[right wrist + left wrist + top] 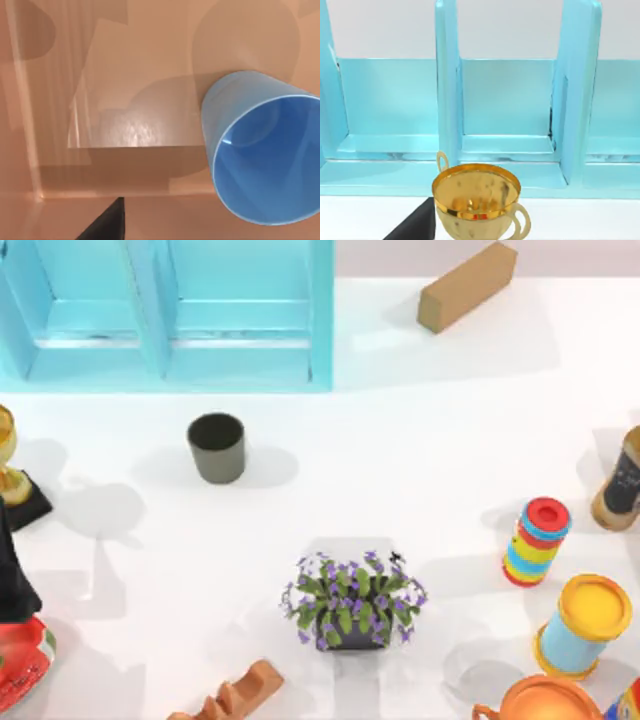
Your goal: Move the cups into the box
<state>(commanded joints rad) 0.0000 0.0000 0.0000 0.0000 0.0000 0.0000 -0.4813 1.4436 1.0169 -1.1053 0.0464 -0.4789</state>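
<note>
Olive-grey cup point(216, 447): it stands upright on the white table point(420, 440), left of centre, near the box's front wall but apart from it.
Blue cup point(265, 150): my right wrist camera looks into its open mouth against a tan, shadowed surface; I cannot tell from this where it sits on the table.
Box point(165, 350): a large light-blue walled container at the far left of the table, with an upright divider splitting it into compartments; both compartments in the top view look bare.
Left arm: its camera faces the box front point(510, 100) across a gold trophy cup point(477, 202) on a black base, the same trophy point(8, 465) that stands at the table's left edge. Whether my left fingers are released or clenched, I cannot tell.
Right arm: whether those fingers are grasping the blue cup, I cannot tell.
Other things: a tan block point(466, 285) at the back, right of centre, a potted purple flower point(352, 605) near the middle front, a striped cylinder point(536, 540) and a yellow-lidded tub point(583, 625) at the right.
</note>
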